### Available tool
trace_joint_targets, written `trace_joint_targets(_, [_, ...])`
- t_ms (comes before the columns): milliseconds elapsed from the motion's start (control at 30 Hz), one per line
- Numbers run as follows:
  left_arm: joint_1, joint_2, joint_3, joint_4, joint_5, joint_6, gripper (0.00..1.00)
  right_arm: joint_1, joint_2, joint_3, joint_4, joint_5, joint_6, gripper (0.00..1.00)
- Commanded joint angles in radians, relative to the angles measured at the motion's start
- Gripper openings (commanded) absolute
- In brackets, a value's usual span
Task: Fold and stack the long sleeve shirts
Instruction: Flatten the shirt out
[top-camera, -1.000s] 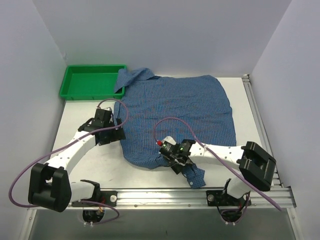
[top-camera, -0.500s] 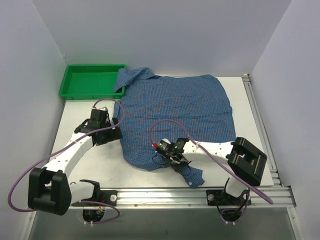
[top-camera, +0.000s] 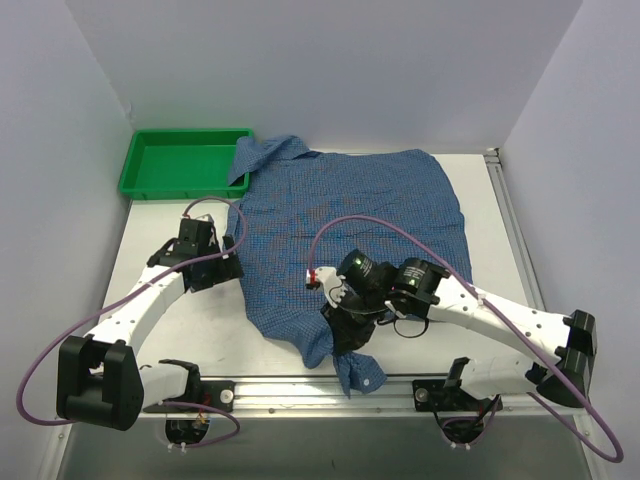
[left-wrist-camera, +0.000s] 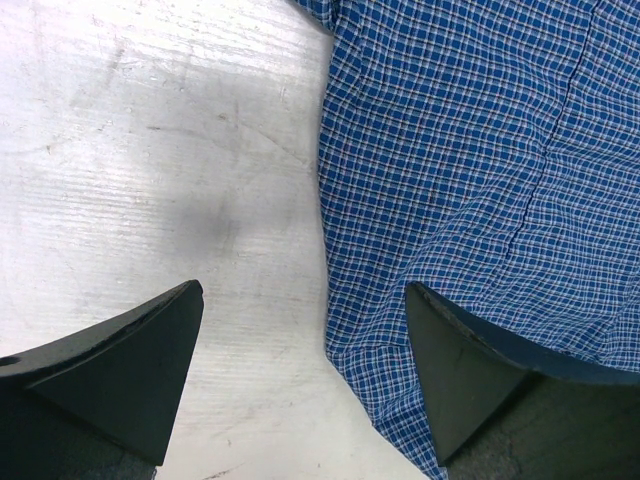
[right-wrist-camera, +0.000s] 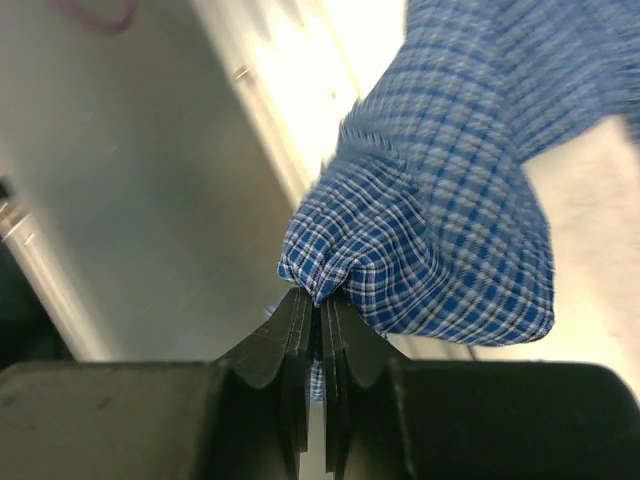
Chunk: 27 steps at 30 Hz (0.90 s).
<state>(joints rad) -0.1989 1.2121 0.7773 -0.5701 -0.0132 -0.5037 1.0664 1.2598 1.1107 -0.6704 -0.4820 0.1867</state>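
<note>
Pinching a bunched fold of sleeve (top-camera: 335, 340), the right end effector (right-wrist-camera: 318, 305) is clenched on the blue checked cloth. Its two fingers are pressed together and the fabric puffs out just past their tips (this wrist view is somewhat blurred). Seen from above, the gathered sleeve drapes from that grip toward the near edge, and its cuff (top-camera: 358, 372) lies close to the metal rail (top-camera: 300, 392).

The shirt (top-camera: 350, 215) is spread across the middle of the white tabletop (top-camera: 500, 240). Its other sleeve is at the far left corner, just beside the green tray (top-camera: 135, 172), and its body lies mostly flat with shallow wrinkles.

The left end effector (left-wrist-camera: 302, 292) is released, its jaws wide apart and holding nothing. It hangs over the shirt's left edge, so that one finger is above bare tabletop and the other above checked cloth (whether either touches down cannot be told). The cloth's edge runs between the two fingers.
</note>
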Motion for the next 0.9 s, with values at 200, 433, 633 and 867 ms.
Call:
trace_joint_targets(200, [0.007, -0.014, -0.009, 0.030, 0.012, 0.013, 0.91, -0.034, -0.050, -0.095, -0.057, -0.188, -0.041, 0.29])
trace_joint_targets(433, [-0.007, -0.017, -0.019, 0.021, 0.037, 0.007, 0.91, -0.115, 0.036, -0.083, -0.098, 0.133, 0.063, 0.56])
trace_joint_targets(633, [-0.079, -0.014, -0.055, 0.026, 0.064, -0.068, 0.91, -0.454, -0.007, -0.161, -0.064, 0.367, 0.264, 0.58])
trace_joint_targets(867, [-0.223, 0.090, -0.049, 0.064, 0.021, -0.173, 0.91, -0.788, 0.007, -0.329, 0.121, 0.385, 0.416, 0.59])
